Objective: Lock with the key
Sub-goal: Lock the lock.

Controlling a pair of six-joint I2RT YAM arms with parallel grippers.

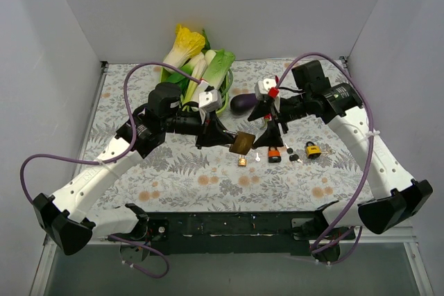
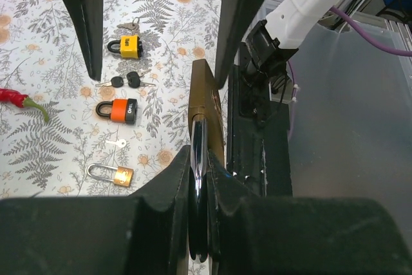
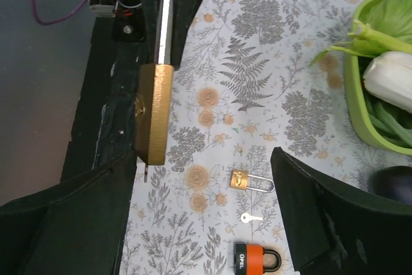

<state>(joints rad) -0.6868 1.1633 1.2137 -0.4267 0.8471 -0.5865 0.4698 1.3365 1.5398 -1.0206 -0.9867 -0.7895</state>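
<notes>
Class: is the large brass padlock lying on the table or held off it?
Held off: left gripper clamps the shackle of the brass padlock.

At the far side of my bench [image 1: 173, 178], with its fern-print cover, I see a green bowl [image 3: 358, 111] piled with leafy greens [image 1: 186, 50]. A dark purple eggplant [image 1: 241, 102] lies just beside the bowl, and a red chili [image 2: 16, 99] lies on the cover.

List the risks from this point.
1. The left end effector grips the large brass padlock only by its thin shackle, so the body could swing or slip free.
2. The right end effector is open and empty. The silver key and the black keys both lie loose, so it may pick the wrong one.
</notes>
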